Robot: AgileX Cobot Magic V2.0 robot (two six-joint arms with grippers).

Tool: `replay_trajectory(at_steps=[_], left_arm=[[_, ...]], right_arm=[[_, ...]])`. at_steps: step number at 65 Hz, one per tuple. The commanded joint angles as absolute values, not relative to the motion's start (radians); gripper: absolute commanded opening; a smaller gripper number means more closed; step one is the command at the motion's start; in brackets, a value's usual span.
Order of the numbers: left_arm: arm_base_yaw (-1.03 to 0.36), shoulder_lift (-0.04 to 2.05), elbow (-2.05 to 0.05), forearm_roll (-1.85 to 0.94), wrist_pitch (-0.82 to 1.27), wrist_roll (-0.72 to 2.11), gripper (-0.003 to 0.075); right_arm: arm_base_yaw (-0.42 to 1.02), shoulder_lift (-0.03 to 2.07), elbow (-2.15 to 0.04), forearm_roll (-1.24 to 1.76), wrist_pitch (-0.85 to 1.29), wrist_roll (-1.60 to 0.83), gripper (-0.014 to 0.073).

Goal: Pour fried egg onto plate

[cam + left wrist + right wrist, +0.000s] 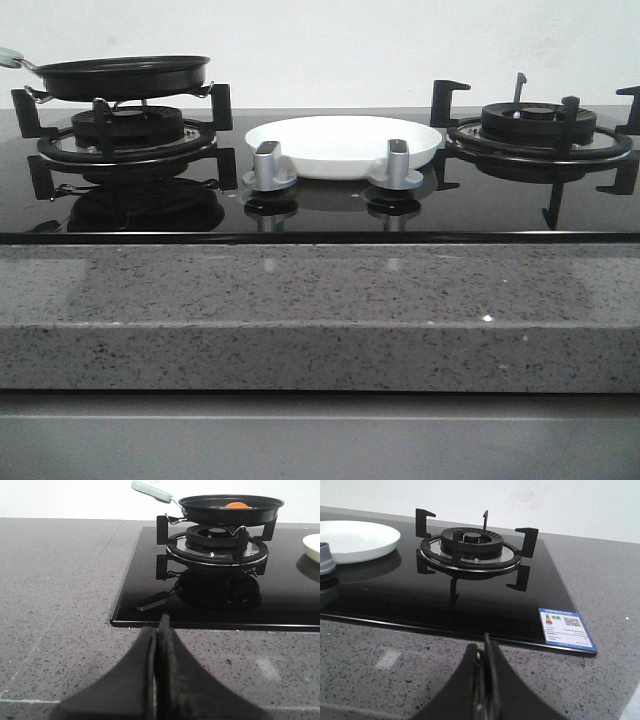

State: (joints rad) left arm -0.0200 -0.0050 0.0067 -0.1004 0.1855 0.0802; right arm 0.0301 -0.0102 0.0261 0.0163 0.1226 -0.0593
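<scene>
One yolk point(236, 505), left-wrist view only

Fried egg point(236, 505) sits in the pan point(230, 509); left claw point(158, 630) closed.

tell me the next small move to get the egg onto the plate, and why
Probably open the left gripper and reach toward the pale green pan handle. Both the left and right gripper sit shut and empty over the counter, the fried egg lies in the frying pan on the left burner, and the plate is bare.
</scene>
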Motion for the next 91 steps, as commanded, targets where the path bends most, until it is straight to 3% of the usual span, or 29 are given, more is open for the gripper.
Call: replay_trajectory(at_steps=[1,91], left_arm=[[-0.028,-0.022,0.011,-0.11,0.099,0.074,-0.0019],[-0.028,-0.022,0.011,-0.11,0.069,0.074,-0.0019]], right_arm=[[0.023,-0.029,0.022,0.019,0.047,-0.061,-0.0057],[0.023,-0.029,0.022,0.019,0.042,-0.061,-0.0057]])
